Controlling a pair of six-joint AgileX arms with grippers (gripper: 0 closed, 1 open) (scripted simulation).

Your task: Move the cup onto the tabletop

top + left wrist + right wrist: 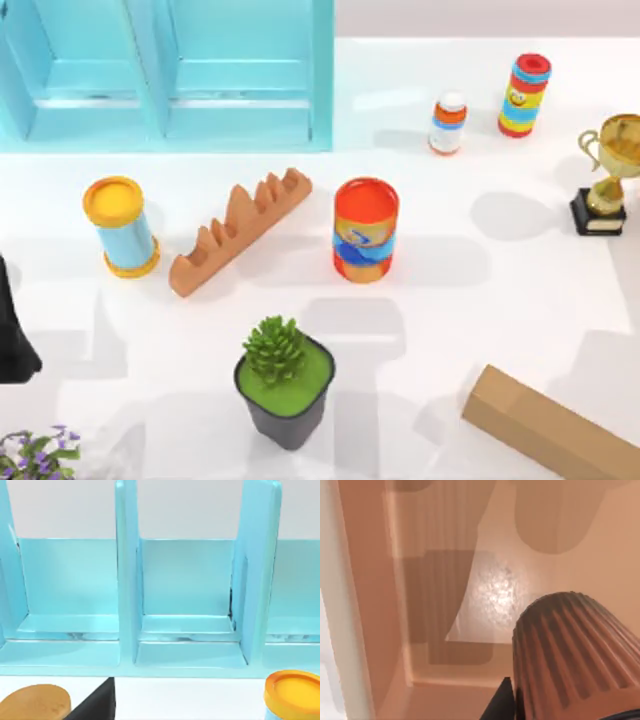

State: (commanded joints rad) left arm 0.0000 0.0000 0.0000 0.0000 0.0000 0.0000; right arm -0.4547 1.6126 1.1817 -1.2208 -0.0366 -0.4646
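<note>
1. Cup (575, 655): brown ribbed tapered tumbler, very close to the right wrist camera. Behind it are peach-tan flat walls meeting at a corner. Judged not yet on the counter; where it stands relative to the counter cannot be told.
2. Right gripper (503, 701): a dark part lies touching the cup's side. It is clenched on the cup, holding it. Such closeness suits a grasp for carrying.
3. Left arm (14, 335): dark mass at the left edge of the top view, apparently parked. Its wrist camera faces the turquoise cabinet (185, 580), whose compartments are open. State of its gripper cannot be told.
4. Counter (450, 330): large white surface with bare stretches at centre right, judged suitable for setting the cup down.
5. Other stock, top view:
   - orange-red can (365, 230), centre
   - brown toothed rack (240, 230), left of it
   - yellow-lidded blue can (120, 225), far left
   - potted plant (283, 385), lower centre
   - cardboard box (550, 430), lower right
   - gold trophy (605, 175), right edge
</note>
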